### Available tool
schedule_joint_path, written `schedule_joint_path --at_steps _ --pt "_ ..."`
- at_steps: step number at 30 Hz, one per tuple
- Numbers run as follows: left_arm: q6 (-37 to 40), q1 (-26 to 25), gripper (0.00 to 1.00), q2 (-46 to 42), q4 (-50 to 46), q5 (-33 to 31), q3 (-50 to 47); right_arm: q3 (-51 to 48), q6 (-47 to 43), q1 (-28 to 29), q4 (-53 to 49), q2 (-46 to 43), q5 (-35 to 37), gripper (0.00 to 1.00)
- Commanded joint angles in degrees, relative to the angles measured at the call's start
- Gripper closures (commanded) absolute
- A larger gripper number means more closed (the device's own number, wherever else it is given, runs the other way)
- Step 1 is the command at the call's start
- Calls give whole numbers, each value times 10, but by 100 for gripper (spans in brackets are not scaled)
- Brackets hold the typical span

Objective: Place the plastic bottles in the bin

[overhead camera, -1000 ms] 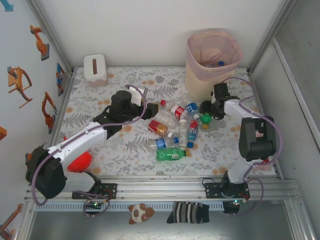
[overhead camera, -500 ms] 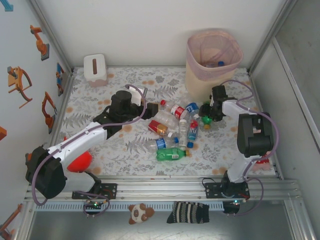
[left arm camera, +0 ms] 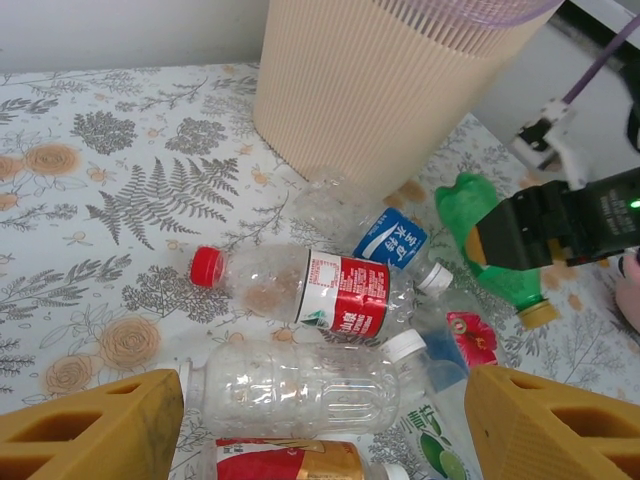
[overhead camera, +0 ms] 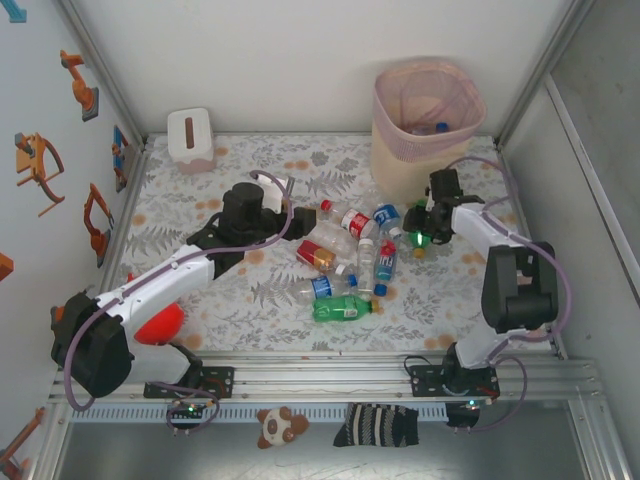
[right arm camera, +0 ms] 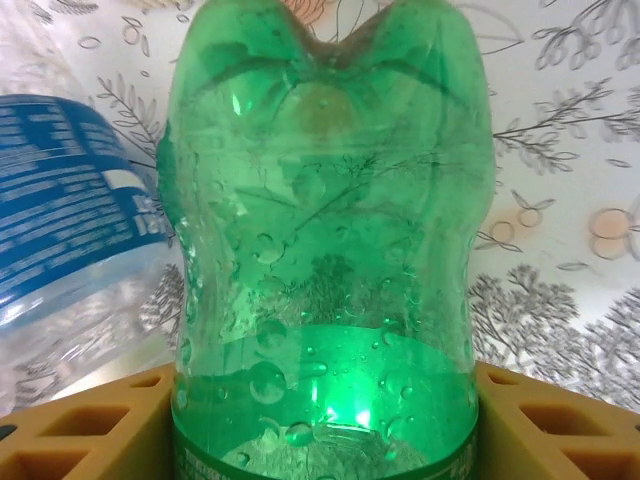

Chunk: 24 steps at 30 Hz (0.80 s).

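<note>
Bottle (right arm camera: 325,250), lobed green plastic, pinched by right end effector (right arm camera: 325,418); left end effector (left arm camera: 320,425) spread

Counter (overhead camera: 262,300): pale cover printed with grey ferns and orange flowers. Walls (overhead camera: 250,60): plain white panels, evenly lit. Left wall: orange-and-blue stickers (overhead camera: 38,162). Near edge: aluminium rail (overhead camera: 330,372).
</note>
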Motion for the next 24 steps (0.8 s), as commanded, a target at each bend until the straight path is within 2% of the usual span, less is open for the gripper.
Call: schedule_joint_path --at_steps 1,13,19,24 --pt "-8 3 26 -8 18 -3 -8 10 -13 4 -50 -46 29 38" --pt "-12 12 27 -1 21 -3 -10 96 -33 4 -148 -164 52 39" --pt "-11 14 27 -5 19 -3 -14 187 -49 4 -182 -167 70 39" --pt "-9 17 27 -11 19 -5 -18 290 -71 3 -210 -127 92 38"
